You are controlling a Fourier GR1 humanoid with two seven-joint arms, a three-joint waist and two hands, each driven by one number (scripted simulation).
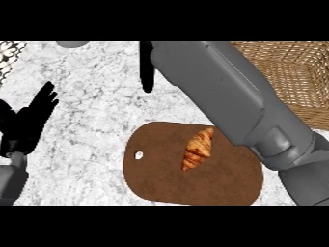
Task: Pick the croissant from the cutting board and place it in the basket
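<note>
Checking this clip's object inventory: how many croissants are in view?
1. The croissant lies on the cutting board, right of its middle, beside the right forearm. That forearm covers part of the board and the basket, so another could be hidden.

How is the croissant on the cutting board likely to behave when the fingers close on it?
The croissant looks flaky and puffed, so probably light and easily crushed. Its tapered crescent shape lies flat on the cutting board, so it seems unlikely to roll. It may pivot if gripped at one narrow end rather than mid-body.
</note>
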